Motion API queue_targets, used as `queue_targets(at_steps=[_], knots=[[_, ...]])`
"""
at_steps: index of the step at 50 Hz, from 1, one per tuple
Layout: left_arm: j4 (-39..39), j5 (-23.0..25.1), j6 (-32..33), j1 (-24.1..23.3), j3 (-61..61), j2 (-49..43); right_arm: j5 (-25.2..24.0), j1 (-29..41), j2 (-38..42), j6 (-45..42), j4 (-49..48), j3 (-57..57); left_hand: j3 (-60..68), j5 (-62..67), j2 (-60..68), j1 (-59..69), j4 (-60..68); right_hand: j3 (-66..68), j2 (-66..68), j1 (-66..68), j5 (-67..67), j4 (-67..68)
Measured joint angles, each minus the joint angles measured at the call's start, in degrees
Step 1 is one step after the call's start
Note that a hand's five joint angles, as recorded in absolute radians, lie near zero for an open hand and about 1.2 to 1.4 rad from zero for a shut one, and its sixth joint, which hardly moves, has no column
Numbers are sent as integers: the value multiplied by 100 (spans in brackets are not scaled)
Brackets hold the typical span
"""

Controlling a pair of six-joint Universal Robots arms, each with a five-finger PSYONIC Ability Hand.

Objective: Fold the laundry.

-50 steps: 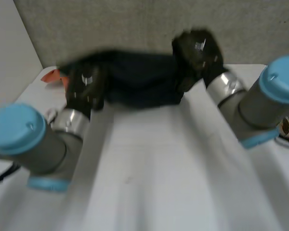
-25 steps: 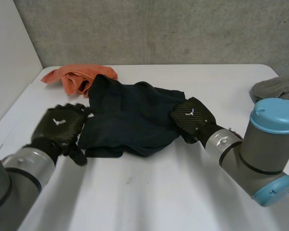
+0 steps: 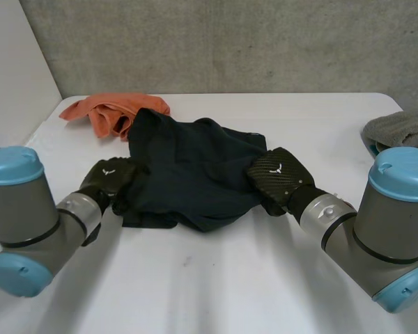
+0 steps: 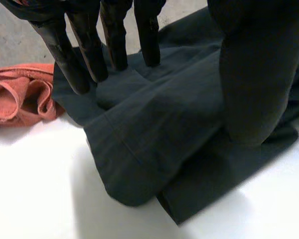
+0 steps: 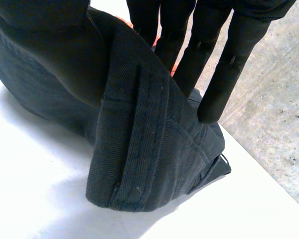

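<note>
A dark navy garment (image 3: 188,174) lies crumpled in the middle of the white table (image 3: 223,285). My left hand (image 3: 110,179) is at its left edge. In the left wrist view that hand (image 4: 92,47) is open, its straight fingers resting on a fold of the garment (image 4: 154,129) and the thumb set apart on the cloth. My right hand (image 3: 279,177) is at the garment's right edge. In the right wrist view a seamed edge of the garment (image 5: 139,149) is pinched between the thumb and the straight fingers (image 5: 229,55).
An orange cloth (image 3: 108,111) lies bunched at the back left, touching the garment's far corner, and sits well behind my left hand (image 4: 17,97). A grey cloth (image 3: 400,129) lies at the table's right edge. A grey wall stands behind the table.
Both hands came down and back from the far side, laying the garment on the table. The left hand let go, opened, and moved in to the garment's left edge.
</note>
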Motion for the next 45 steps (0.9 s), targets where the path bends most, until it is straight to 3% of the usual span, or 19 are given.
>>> queue_targets(at_steps=[7, 9, 10, 11, 13, 22, 33, 38, 45], knots=[[288, -28, 17, -104, 417, -614, 40, 4, -7, 104, -13, -4, 1280, 1248, 1269, 1350, 1283, 0, 0, 0, 0, 0], [262, -47, 26, -134, 506, -708, 75, 8, -10, 137, -20, -22, 2810, 2750, 2912, 3003, 2812, 0, 0, 0, 0, 0], [262, -47, 26, -134, 506, -708, 75, 8, -10, 137, -20, -22, 2810, 2750, 2912, 3003, 2812, 0, 0, 0, 0, 0], [208, -74, 37, -163, 589, -774, 119, 16, -14, 174, -27, -50, 3800, 3765, 3846, 3864, 3817, 0, 0, 0, 0, 0], [156, -161, 50, -172, 635, -712, 166, 32, -29, 195, -25, -98, 4320, 4273, 4367, 4201, 4351, 0, 0, 0, 0, 0], [39, -984, 145, -215, 699, 977, 482, 214, -504, 156, 290, -734, 4542, 4375, 4569, 4236, 4591, 0, 0, 0, 0, 0], [-456, -909, 407, -255, 1825, 3222, 1101, 386, -1594, 172, 1539, -2692, 4555, 4375, 4587, 4236, 4595, 5, 0, 0, 0, 2], [-1035, -886, 418, -238, 2954, 3458, 1164, 350, -1801, 315, 1820, -3762, 4556, 4375, 4587, 4236, 4596, 5, 0, 0, 0, 2], [-1567, -870, 426, -241, 3994, 2895, 1189, 208, -1315, 482, 2044, -4689, 4556, 4375, 4587, 4236, 4596, 5, 0, 0, 0, 2]])
